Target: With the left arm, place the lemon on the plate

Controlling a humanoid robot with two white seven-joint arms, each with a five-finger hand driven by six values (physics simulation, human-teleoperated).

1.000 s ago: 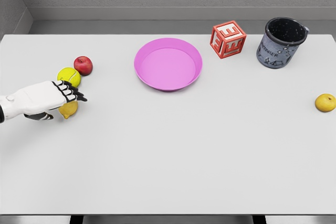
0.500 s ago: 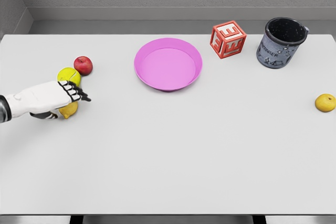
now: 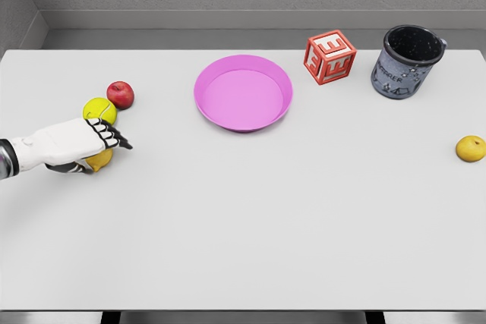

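Note:
A yellow lemon (image 3: 99,159) lies near the table's left edge, mostly covered by my left hand (image 3: 101,144). The white hand comes in from the left and rests over the lemon, its black-tipped fingers (image 3: 115,138) stretched out to the right and its thumb below the fruit. The fingers are open and do not close around the lemon. The pink plate (image 3: 243,93) stands well to the right and farther back, with nothing in it. The right arm is out of view.
A yellow-green ball (image 3: 99,108) and a red apple (image 3: 120,94) sit just behind the hand. At the back right are a red letter block (image 3: 330,57) and a dark mug (image 3: 408,61). A yellow fruit (image 3: 471,148) lies at the right edge.
My left hand has slid slightly to the right over the lemon. Nothing else has moved.

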